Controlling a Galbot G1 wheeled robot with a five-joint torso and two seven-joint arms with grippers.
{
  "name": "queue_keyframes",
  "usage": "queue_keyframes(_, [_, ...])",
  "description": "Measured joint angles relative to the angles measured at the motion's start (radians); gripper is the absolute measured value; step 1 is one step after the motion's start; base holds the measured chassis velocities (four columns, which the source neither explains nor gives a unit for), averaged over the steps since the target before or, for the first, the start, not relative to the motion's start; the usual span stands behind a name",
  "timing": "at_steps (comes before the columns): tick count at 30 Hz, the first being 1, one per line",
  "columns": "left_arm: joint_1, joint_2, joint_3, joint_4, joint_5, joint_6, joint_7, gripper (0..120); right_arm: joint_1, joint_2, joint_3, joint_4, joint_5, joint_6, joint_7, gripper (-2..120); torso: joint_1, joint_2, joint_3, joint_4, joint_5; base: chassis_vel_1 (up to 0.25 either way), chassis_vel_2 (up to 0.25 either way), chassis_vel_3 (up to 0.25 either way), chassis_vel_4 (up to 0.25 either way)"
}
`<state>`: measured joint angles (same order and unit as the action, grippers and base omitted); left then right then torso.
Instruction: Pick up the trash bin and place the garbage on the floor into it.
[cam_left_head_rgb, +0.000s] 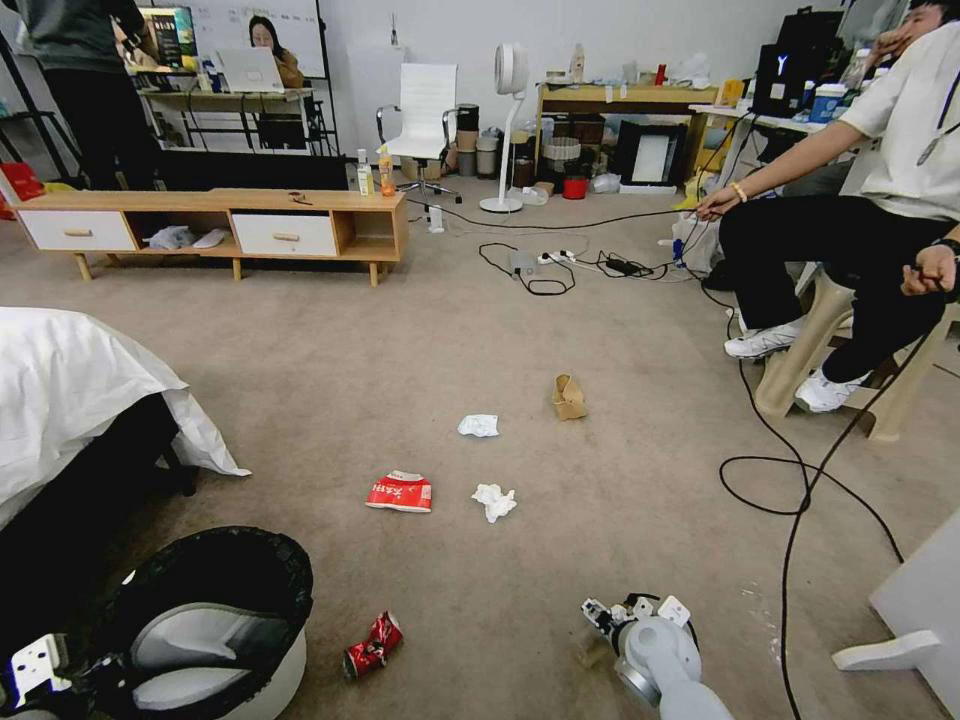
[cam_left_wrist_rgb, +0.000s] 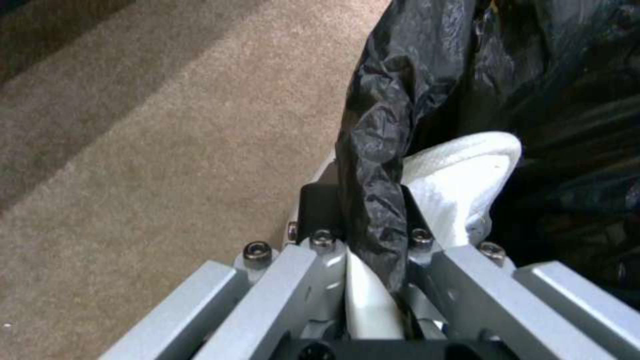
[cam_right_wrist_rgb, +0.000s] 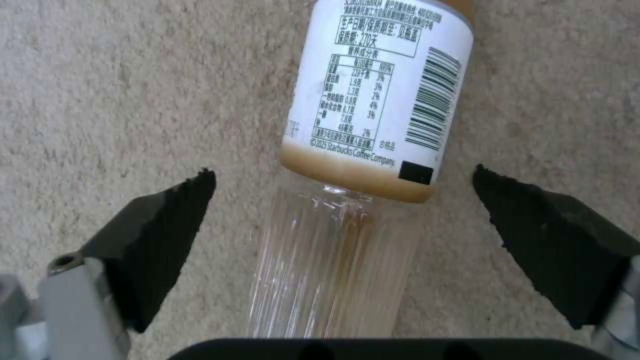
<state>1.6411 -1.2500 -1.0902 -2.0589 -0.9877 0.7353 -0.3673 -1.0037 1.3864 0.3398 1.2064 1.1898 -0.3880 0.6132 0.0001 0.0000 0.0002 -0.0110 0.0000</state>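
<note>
Pinching the trash bin (cam_left_head_rgb: 250, 640), left hand (cam_left_wrist_rgb: 373, 235); right hand (cam_right_wrist_rgb: 343, 200) spread over one bottle (cam_right_wrist_rgb: 360, 150); two tissues (cam_left_head_rgb: 478, 426).

The clear ribbed plastic bottle (cam_right_wrist_rgb: 347, 190) lying on the beige carpet floor (cam_right_wrist_rgb: 133, 100) carries a white label with a tan lower band. It bears a barcode, a small nutrition table with percentages too fine to read, and a bottom line reading "Starbucks Coffee Company". The flattened red-and-white carton (cam_left_head_rgb: 400, 492) bears white characters, illegible.

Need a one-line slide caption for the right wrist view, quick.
Right pincer, open, poised over a clear ribbed bottle with a white label lying on the beige carpet.
</note>
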Motion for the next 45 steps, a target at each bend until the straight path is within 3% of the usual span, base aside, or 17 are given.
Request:
queue_keyframes(11, [0.006, -0.003, 0.000, -0.006, 0.001, 0.000, 0.002, 3, -0.004, 0.010, -0.015, -0.009, -0.044, 0.011, -0.007, 56, 0.000, 0.000, 0.000, -0.0012, -0.0013, 0.000, 0.000, 0.000, 0.000])
queue_keyframes(14, [0.006, -0.003, 0.000, -0.008, 0.000, 0.000, 0.002, 3, -0.005, 0.011, -0.019, -0.011, -0.054, 0.013, -0.018, 46, 0.000, 0.000, 0.000, 0.0003, 0.0000, 0.000, 0.000, 0.000, 0.000])
queue_keyframes(20, [0.005, -0.005, 0.007, -0.010, 0.000, 0.000, 0.002, 3, -0.003, 0.017, -0.030, -0.027, -0.079, 0.021, -0.033, 31, 0.000, 0.000, 0.000, 0.0003, -0.0003, 0.000, 0.000, 0.000, 0.000])
queue_keyframes(25, [0.003, -0.006, 0.010, -0.011, 0.000, 0.000, 0.002, 3, -0.008, 0.018, -0.033, -0.025, -0.092, 0.025, -0.037, 28, 0.000, 0.000, 0.000, 0.0004, -0.0002, 0.000, 0.000, 0.000, 0.000])
queue_keyframes(29, [0.008, -0.004, 0.010, -0.024, -0.003, 0.000, 0.002, 3, -0.063, -0.014, -0.044, 0.074, -0.126, 0.032, -0.054, 27, 0.000, 0.000, 0.000, 0.0004, 0.0021, 0.000, 0.000, 0.000, 0.000])
queue_keyframes(32, [0.009, -0.004, 0.009, -0.028, -0.005, 0.000, 0.001, 3, -0.080, -0.030, -0.042, 0.124, -0.132, 0.034, -0.063, 27, 0.000, 0.000, 0.000, 0.0005, 0.0011, 0.000, 0.000, 0.000, 0.000])
queue_keyframes(38, [0.004, 0.004, 0.008, -0.044, -0.021, 0.000, -0.002, 3, -0.155, -0.107, -0.022, 0.367, -0.160, 0.039, -0.077, 27, 0.000, 0.000, 0.000, -0.0001, 0.0002, 0.000, 0.000, 0.000, 0.000])
queue_keyframes(42, [0.004, 0.009, 0.008, -0.052, -0.027, 0.000, -0.004, 3, -0.174, -0.134, -0.012, 0.452, -0.164, 0.037, -0.078, 27, 0.000, 0.000, 0.000, 0.0001, 0.0005, 0.000, 0.000, 0.000, 0.000])
queue_keyframes(45, [0.003, 0.019, 0.009, -0.069, -0.041, 0.000, -0.006, 3, -0.215, -0.200, 0.000, 0.622, -0.186, 0.035, -0.087, 27, 0.000, 0.000, 0.000, -0.0001, 0.0001, 0.000, 0.000, 0.000, 0.000])
